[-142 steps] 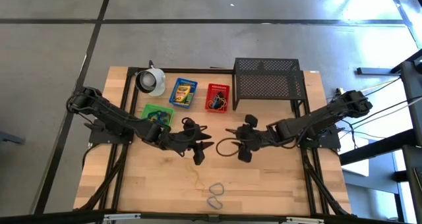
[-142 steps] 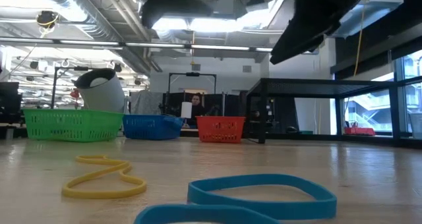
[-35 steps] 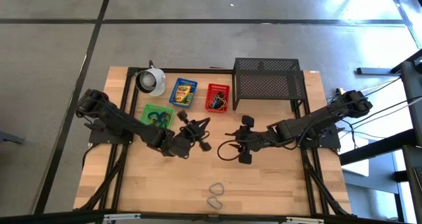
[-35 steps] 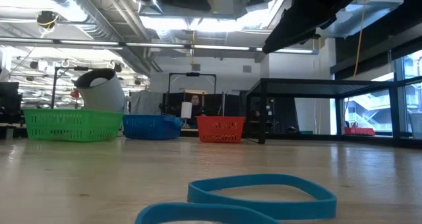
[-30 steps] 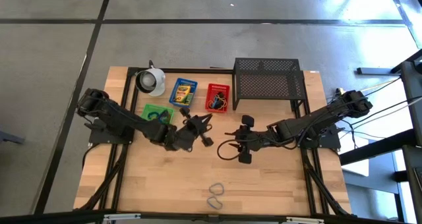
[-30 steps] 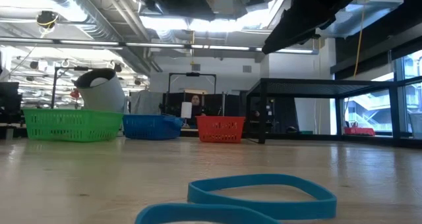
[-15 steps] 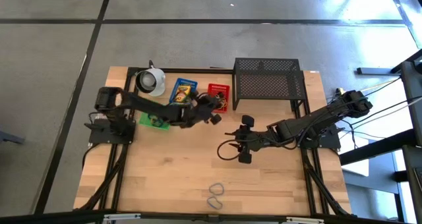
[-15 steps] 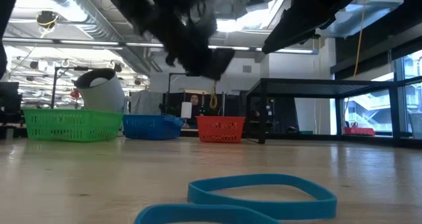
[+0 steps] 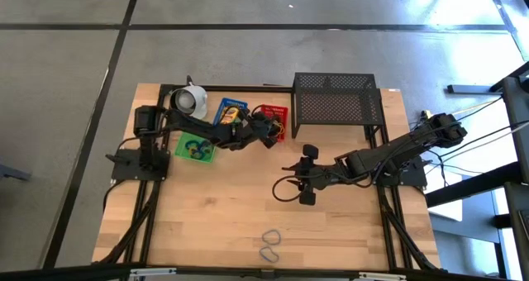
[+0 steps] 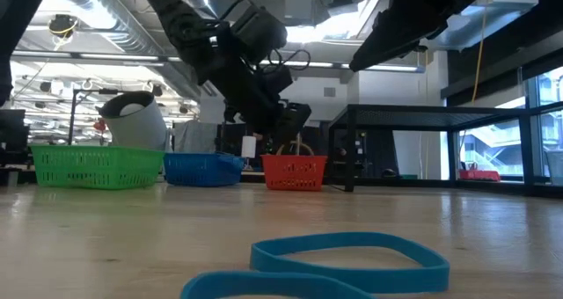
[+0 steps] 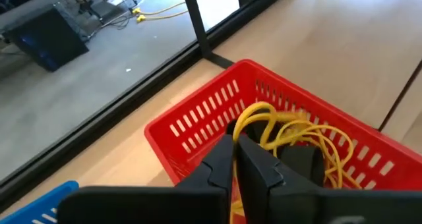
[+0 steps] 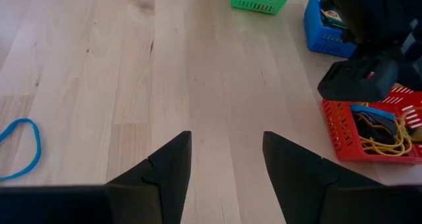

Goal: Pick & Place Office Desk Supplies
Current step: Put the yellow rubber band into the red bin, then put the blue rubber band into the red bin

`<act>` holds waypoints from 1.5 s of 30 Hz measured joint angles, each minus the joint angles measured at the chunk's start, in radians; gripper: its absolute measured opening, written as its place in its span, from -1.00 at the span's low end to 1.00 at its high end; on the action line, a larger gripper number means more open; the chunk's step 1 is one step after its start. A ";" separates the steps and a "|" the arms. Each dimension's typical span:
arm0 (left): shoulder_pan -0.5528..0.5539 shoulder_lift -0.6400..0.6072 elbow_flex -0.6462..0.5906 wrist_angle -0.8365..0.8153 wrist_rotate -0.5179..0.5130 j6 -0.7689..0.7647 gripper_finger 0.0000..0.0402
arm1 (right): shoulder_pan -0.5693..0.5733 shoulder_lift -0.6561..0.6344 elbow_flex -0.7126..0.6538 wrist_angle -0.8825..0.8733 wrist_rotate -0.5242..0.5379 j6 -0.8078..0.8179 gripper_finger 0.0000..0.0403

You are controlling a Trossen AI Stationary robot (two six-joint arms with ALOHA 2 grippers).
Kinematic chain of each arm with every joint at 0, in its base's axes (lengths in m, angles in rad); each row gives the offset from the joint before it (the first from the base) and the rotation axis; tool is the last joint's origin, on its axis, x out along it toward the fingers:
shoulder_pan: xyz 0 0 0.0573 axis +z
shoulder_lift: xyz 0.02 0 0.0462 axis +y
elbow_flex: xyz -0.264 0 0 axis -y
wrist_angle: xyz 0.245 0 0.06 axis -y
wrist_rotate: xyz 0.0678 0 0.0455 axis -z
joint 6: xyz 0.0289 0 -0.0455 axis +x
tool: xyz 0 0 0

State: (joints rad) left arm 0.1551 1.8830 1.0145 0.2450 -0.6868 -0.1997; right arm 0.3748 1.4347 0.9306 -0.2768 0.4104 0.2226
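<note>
My left gripper (image 9: pixel 269 133) hangs over the red basket (image 9: pixel 274 114) at the far middle of the table, shut on a yellow rubber band (image 11: pixel 256 116). The low view shows the same gripper (image 10: pixel 293 121) above the basket (image 10: pixel 295 172). More yellow bands (image 11: pixel 316 145) lie in the basket. My right gripper (image 9: pixel 299 175) hovers open over the table's middle, its fingers (image 12: pixel 168 168) wide apart with nothing between them. A blue rubber band lies flat near the front edge. My left gripper pinches the yellow rubber band between its two fingertips (image 11: pixel 232 150). A loop of the band (image 11: pixel 254 113) sticks out just past the tips. The fingers slant downward toward the far edge. The band hangs over the red basket; whether it touches the bands inside, I cannot tell.
A green basket (image 9: pixel 197 146) and a blue basket (image 9: pixel 231 114) with a crayon box stand left of the red one. A white cup-like object (image 9: pixel 190 101) sits at the far left. A black wire-mesh rack (image 9: pixel 335 99) stands at the far right.
My left gripper has swung from the table's middle toward the far edge and sunk over the red basket, having shut on the yellow band, which has travelled with it.
</note>
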 joint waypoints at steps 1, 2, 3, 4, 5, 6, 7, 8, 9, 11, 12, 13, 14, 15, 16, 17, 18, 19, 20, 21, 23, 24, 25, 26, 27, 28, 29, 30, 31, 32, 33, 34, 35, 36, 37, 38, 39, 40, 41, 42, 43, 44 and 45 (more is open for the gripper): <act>0.000 0.000 0.000 -0.002 0.000 0.000 -0.93 | 0.000 0.000 0.000 0.000 0.000 0.000 -0.06; -0.001 0.000 0.000 -0.006 0.001 0.000 -0.90 | 0.000 0.000 0.000 0.000 0.000 0.000 -0.06; -0.003 0.000 0.000 -0.009 0.001 0.000 -0.86 | 0.000 0.000 0.000 0.000 0.000 0.000 -0.06; -0.003 0.000 0.000 -0.009 0.002 0.001 -0.82 | 0.000 0.000 0.000 0.000 -0.001 0.000 -0.06; -0.003 -0.001 0.000 -0.010 0.004 0.001 -0.77 | 0.000 0.000 0.000 0.000 -0.005 0.000 -0.06; -0.003 -0.001 0.000 -0.014 0.010 0.001 -0.71 | 0.000 0.000 0.000 0.000 -0.007 0.001 -0.06; -0.003 -0.001 0.000 -0.018 0.011 0.000 -0.65 | 0.000 0.000 0.000 0.000 -0.007 0.001 -0.06; -0.003 -0.001 0.000 -0.020 0.011 0.000 -0.60 | 0.000 0.000 0.000 0.000 -0.007 0.001 -0.06; -0.003 -0.001 0.000 -0.020 0.010 0.001 -0.53 | 0.000 0.000 0.000 0.000 -0.007 0.001 -0.06; -0.007 -0.006 0.000 -0.023 0.010 0.002 -0.43 | 0.000 0.000 0.000 0.000 -0.007 0.001 -0.06; -0.010 -0.013 0.000 -0.025 0.010 0.003 -0.38 | 0.000 0.000 0.000 0.000 -0.007 0.001 -0.06; -0.014 -0.023 0.000 -0.023 0.010 0.009 -0.34 | 0.000 0.000 0.000 0.000 -0.007 0.001 -0.06; -0.018 -0.035 0.000 -0.024 0.010 0.021 -0.31 | 0.000 0.000 0.000 0.000 -0.007 0.001 -0.06; -0.024 -0.049 0.000 -0.028 0.010 0.036 -0.28 | 0.000 0.000 0.000 0.000 -0.008 0.001 -0.06; -0.030 -0.066 0.000 -0.040 0.010 0.048 -0.26 | 0.000 0.000 0.000 0.000 -0.008 0.001 -0.06; -0.039 -0.082 0.000 -0.049 0.010 0.055 -0.24 | 0.000 0.000 0.000 0.000 -0.010 0.002 -0.06; -0.049 -0.100 0.000 -0.056 0.012 0.058 -0.23 | 0.000 0.000 0.000 -0.001 -0.010 0.002 -0.06; -0.060 -0.123 0.000 -0.075 0.019 0.060 -0.23 | 0.000 0.000 0.000 -0.002 -0.010 0.002 -0.06; -0.073 -0.144 0.000 -0.094 0.033 0.058 -0.23 | 0.000 0.000 0.000 -0.003 -0.011 0.002 -0.06; -0.088 -0.165 0.000 -0.109 0.052 0.054 -0.22 | 0.000 0.000 0.000 -0.003 -0.012 0.002 -0.06; -0.123 -0.208 0.000 -0.166 0.092 0.037 -0.23 | 0.000 0.000 0.000 -0.003 -0.032 0.004 -0.06; -0.143 -0.230 0.000 -0.197 0.110 0.020 -0.23 | 0.000 0.000 0.000 -0.002 -0.049 0.004 -0.06; -0.165 -0.249 0.000 -0.216 0.128 0.004 -0.24 | 0.000 0.000 0.000 0.001 -0.065 0.004 -0.06; -0.186 -0.269 0.000 -0.244 0.152 -0.014 -0.25 | 0.000 0.003 0.000 0.009 -0.080 0.004 -0.06; -0.211 -0.292 0.000 -0.283 0.177 -0.035 -0.25 | 0.000 0.008 0.000 0.021 -0.089 0.004 -0.06; -0.236 -0.308 0.000 -0.307 0.208 -0.056 -0.26 | 0.001 0.014 0.000 0.032 -0.090 0.004 -0.06; -0.263 -0.319 0.000 -0.325 0.244 -0.073 -0.26 | 0.002 0.023 0.000 0.044 -0.090 0.004 -0.06; -0.290 -0.331 0.000 -0.353 0.280 -0.084 -0.26 | 0.002 0.034 0.000 0.059 -0.090 0.004 -0.06; -0.318 -0.341 0.000 -0.384 0.312 -0.096 -0.26 | 0.002 0.048 0.000 0.076 -0.090 0.004 -0.06; -0.345 -0.347 0.000 -0.398 0.342 -0.110 -0.26 | 0.002 0.062 0.000 0.090 -0.095 0.004 -0.06; -0.372 -0.352 0.000 -0.407 0.368 -0.127 -0.25 | 0.002 0.078 0.000 0.104 -0.104 0.004 -0.06; -0.399 -0.357 0.000 -0.426 0.384 -0.143 -0.25 | 0.002 0.097 0.000 0.125 -0.123 0.006 -0.06; -0.426 -0.362 0.000 -0.445 0.392 -0.160 -0.24 | 0.002 0.117 0.000 0.149 -0.152 0.012 -0.06; -0.451 -0.363 0.000 -0.454 0.393 -0.175 -0.24 | 0.004 0.138 0.000 0.168 -0.190 0.016 -0.06; -0.474 -0.363 0.000 -0.456 0.392 -0.191 -0.24 | 0.005 0.163 0.000 0.188 -0.228 0.015 -0.06; -0.498 -0.363 0.000 -0.463 0.385 -0.203 -0.25 | 0.005 0.191 0.000 0.222 -0.268 0.000 -0.06; -0.520 -0.363 0.000 -0.472 0.372 -0.208 -0.25 | 0.006 0.219 0.000 0.254 -0.308 -0.027 -0.06; -0.539 -0.363 0.000 -0.475 0.361 -0.210 -0.25 | 0.006 0.246 0.000 0.275 -0.349 -0.065 -0.06; -0.558 -0.363 0.000 -0.475 0.345 -0.210 -0.26 | 0.006 0.276 0.000 0.299 -0.390 -0.112 -0.06; -0.575 -0.363 0.000 -0.476 0.328 -0.216 -0.26 | 0.005 0.309 0.000 0.328 -0.428 -0.169 -0.06; -0.590 -0.363 0.000 -0.482 0.306 -0.227 -0.26 | 0.005 0.341 0.000 0.345 -0.460 -0.224 -0.06; -0.602 -0.363 0.000 -0.486 0.285 -0.238 -0.26 | 0.006 0.371 0.000 0.356 -0.492 -0.281 -0.06; -0.614 -0.363 0.000 -0.487 0.265 -0.248 -0.26 | 0.007 0.400 0.000 0.372 -0.521 -0.333 -0.06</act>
State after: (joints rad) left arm -0.4588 1.5196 1.0142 -0.2417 -0.4221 -0.4481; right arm 0.3817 1.8345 0.9310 0.0953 -0.1104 -0.1102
